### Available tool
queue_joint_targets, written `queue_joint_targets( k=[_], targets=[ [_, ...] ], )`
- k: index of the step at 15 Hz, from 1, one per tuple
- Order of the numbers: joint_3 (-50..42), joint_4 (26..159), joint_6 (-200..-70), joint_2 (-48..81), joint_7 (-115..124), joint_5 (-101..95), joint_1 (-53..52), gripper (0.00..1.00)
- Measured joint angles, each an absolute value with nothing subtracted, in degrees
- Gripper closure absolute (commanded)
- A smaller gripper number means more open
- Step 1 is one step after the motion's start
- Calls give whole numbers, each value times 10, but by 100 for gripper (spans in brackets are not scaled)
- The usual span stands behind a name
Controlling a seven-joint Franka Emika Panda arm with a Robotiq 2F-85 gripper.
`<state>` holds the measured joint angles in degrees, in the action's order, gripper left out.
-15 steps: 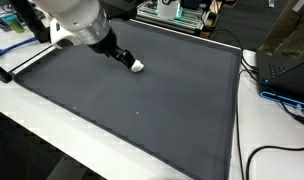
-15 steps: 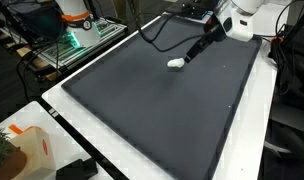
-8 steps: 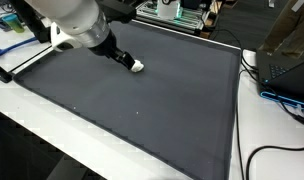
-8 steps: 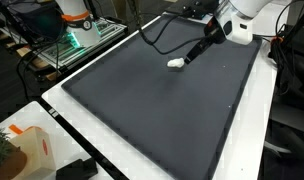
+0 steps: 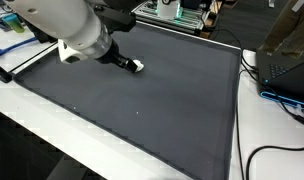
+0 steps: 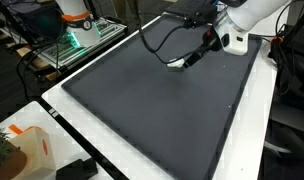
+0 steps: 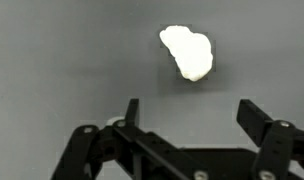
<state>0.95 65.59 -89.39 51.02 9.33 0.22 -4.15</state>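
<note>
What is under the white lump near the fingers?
The white lump lies on the dark grey mat. The spot directly beneath it is covered.

My fingers [image 7: 256, 118] look matt black, hard plastic or metal. The grey mat [image 7: 52, 60] is matt and cloth-like. The white lump [image 7: 188, 52] looks smooth.

From here I see my arm's white body [image 5: 67, 25] filling the upper left of the frame, with the dark gripper [image 5: 128, 63] angled down toward the grey mat [image 5: 162, 115]. A small white lump [image 5: 139, 66] lies right at its tips, left of centre. The white table [image 5: 32, 125] frames the mat; black cables [image 5: 267, 150] trail at lower right.
</note>
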Motion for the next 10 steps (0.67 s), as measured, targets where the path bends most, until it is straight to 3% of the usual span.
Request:
queue_joint_targets(
  k=[6,10],
  targets=[
    [10,621,-861,533,85,6,-42,0],
    [20,685,-909,456,24,5,-43,0]
  ],
)
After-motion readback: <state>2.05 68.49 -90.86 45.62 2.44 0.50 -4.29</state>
